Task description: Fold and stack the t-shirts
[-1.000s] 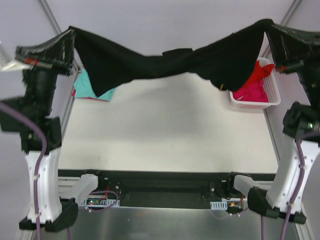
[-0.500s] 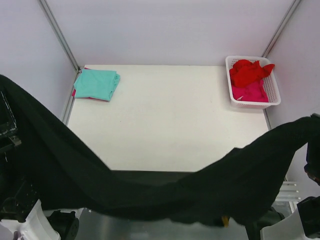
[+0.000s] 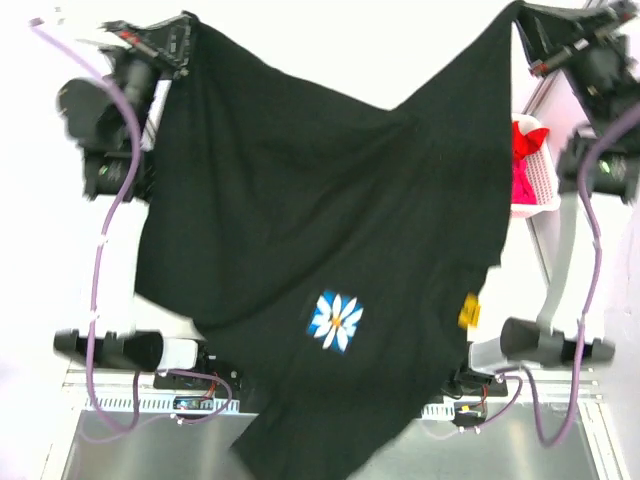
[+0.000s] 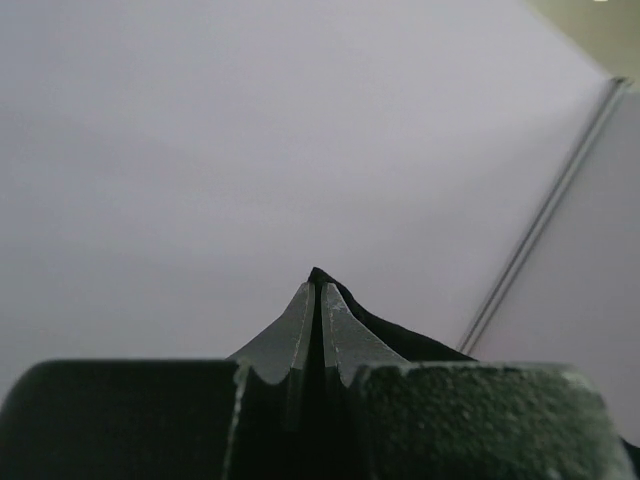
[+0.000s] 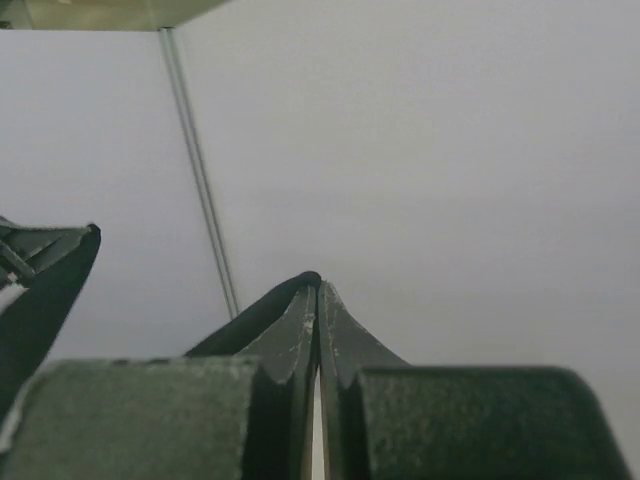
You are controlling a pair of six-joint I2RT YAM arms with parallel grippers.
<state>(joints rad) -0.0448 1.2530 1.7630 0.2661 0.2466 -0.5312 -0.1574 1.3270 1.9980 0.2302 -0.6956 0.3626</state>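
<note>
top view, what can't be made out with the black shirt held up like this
- Top view: black t-shirt hides the surface behind it; its hem runs off the bottom edge.
- Top view: basket partly covered, glare-washed.
- Wrist views: fingertips, some cloth and walls show.

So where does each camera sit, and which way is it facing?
Top external: fixed above and behind the bases, looking down; the left gripper and right gripper hold the black t-shirt spread wide.
Left wrist: on the left arm, looking along the shut left gripper at a blank wall.
Right wrist: likewise, along the shut right gripper at a blank wall.
Shared: black cloth pinched at the fingertips.
</note>
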